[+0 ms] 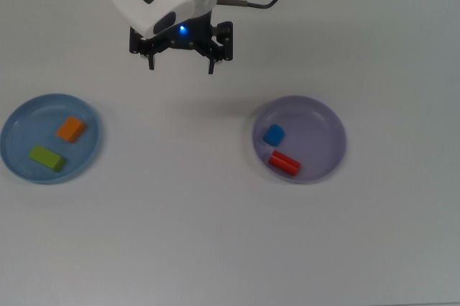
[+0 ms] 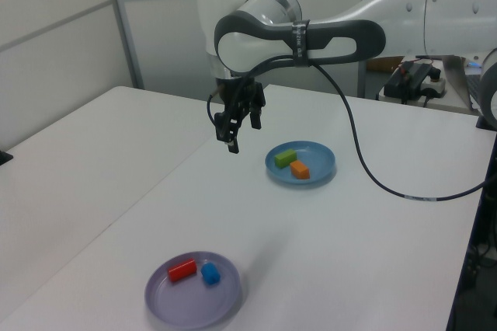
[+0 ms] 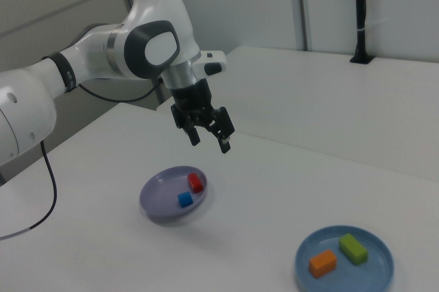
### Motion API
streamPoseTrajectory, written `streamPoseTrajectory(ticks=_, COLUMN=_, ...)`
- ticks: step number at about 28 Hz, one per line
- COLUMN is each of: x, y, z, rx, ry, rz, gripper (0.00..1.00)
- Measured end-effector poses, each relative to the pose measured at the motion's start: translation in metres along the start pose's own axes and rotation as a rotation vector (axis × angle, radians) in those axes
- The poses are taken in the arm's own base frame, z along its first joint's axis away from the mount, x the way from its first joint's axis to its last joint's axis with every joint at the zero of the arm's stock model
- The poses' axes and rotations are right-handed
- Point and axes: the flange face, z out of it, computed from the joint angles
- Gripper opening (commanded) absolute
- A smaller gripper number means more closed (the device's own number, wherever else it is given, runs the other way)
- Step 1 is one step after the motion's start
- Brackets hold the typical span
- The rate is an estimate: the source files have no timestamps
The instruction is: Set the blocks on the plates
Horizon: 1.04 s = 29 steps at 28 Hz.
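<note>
White desk fills the top view, bare along its near edge. Toward the desk's left edge in the top view sits the light blue plate, and on it the green block lies nearest, with the orange block just beyond it, the two apart. Over on the top view's right rests the lavender plate, carrying the red block and, just behind it, the blue cube — close together, both in the plate's left half. Further back, nearer the desk's far edge, the end effector hangs in the air between the two plates, fingers spread wide and holding nothing, pointing down at the desk. White arm and a black cable trail away behind it.
</note>
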Motion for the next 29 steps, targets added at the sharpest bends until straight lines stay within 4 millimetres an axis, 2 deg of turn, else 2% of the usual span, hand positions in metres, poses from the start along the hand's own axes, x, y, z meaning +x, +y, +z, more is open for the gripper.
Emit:
streamPoseTrajectory(ticks=12, x=-0.002, y=0.0, z=0.005, rx=0.012, ry=-0.019, rz=0.005, gripper=1.0)
streamPoseTrajectory(ticks=23, x=-0.004, y=0.018, z=0.006, rx=0.006, ry=-0.041, rz=0.035, gripper=1.0)
streamPoseTrajectory(ticks=26, x=-0.006, y=0.025, z=0.0, rx=0.006, ry=-0.032, rz=0.046, gripper=1.0)
streamPoseTrajectory(ticks=29, x=-0.011, y=0.029, z=-0.018, rx=0.009, ry=-0.003, rz=0.052, gripper=1.0)
